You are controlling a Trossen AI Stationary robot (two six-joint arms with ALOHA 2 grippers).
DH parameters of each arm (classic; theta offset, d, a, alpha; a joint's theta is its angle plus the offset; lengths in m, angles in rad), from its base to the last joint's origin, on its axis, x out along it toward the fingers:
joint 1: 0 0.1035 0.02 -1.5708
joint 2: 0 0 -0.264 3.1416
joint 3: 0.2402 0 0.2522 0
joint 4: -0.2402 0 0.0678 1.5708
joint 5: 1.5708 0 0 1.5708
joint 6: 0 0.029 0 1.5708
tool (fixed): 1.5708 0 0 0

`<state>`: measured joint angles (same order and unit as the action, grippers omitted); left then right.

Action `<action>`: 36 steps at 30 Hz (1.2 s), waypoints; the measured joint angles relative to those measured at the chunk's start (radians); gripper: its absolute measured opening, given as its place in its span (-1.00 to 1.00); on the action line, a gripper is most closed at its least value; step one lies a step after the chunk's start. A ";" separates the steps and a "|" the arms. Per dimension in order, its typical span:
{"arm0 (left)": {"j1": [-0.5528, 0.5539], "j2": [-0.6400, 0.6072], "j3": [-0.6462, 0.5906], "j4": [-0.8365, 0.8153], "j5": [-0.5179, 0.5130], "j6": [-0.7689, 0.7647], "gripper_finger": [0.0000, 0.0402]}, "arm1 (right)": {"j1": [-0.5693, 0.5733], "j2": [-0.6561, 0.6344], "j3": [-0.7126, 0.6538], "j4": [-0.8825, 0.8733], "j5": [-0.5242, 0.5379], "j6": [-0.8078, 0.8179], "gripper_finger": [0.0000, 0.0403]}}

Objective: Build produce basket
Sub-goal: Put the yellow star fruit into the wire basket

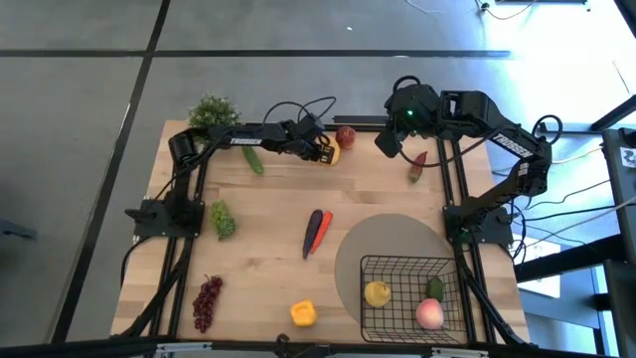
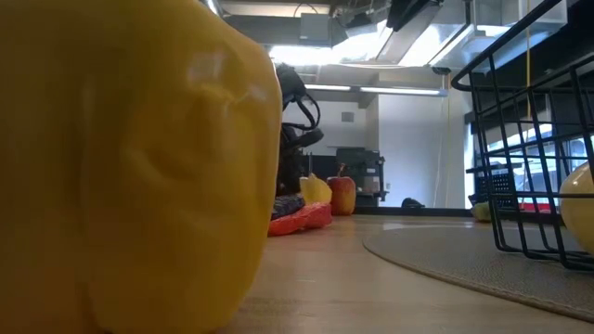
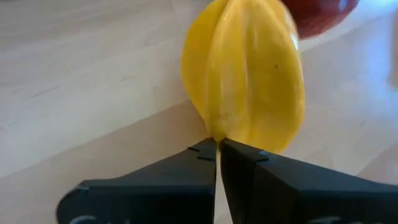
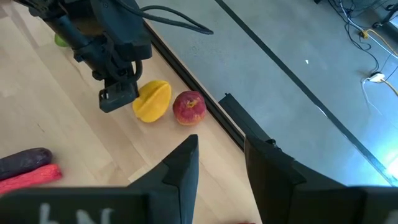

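A yellow ridged fruit lies on the table near its far edge, next to a red apple. My left gripper is shut, low over the table, with its tips at that fruit. My right gripper is open and empty, raised over the far edge to the right of the apple. The black wire basket stands at the near right on a round grey mat and holds a lemon, a pink peach and a green piece. My left gripper's shut fingertips meet the yellow fruit's narrow end. They come down, slanting from the table's left. The fruit lies on the table on its side. Whether a ridge of it sits between the fingers, I cannot tell.
A cucumber, green grapes, purple grapes, a yellow pepper, a red and a purple piece side by side and a chili lie on the table. A potted plant stands at the far left corner.
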<state>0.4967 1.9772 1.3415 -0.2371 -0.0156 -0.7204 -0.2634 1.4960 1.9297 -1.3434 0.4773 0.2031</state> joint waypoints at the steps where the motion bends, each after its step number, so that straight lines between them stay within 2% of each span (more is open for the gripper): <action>1: -0.003 -0.007 -0.001 -0.015 0.002 0.008 -1.00 | 0.000 0.000 0.000 0.000 0.000 0.000 -0.39; 8: -0.045 -0.032 0.001 -0.054 0.057 0.061 -1.00 | 0.000 0.000 0.000 0.000 -0.008 0.000 -0.39; 19: -0.129 -0.113 -0.002 -0.155 0.090 0.152 -1.00 | 0.000 -0.002 0.000 -0.021 -0.014 -0.002 -0.39; 25: -0.150 -0.171 0.003 -0.179 0.091 0.213 -1.00 | -0.002 -0.017 0.000 -0.052 -0.115 -0.024 -0.39; 31: -0.181 -0.177 0.001 -0.234 0.143 0.252 -1.00 | -0.006 -0.031 0.000 -0.098 -0.285 -0.079 -0.39; 36: -0.216 -0.177 0.001 -0.225 0.085 0.255 -1.00 | -0.006 -0.032 -0.003 -0.106 -0.297 -0.077 -0.39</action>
<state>0.2806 1.7999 1.3426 -0.4618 0.0693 -0.4655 -0.2695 1.4639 1.9264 -1.4495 0.1803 0.1261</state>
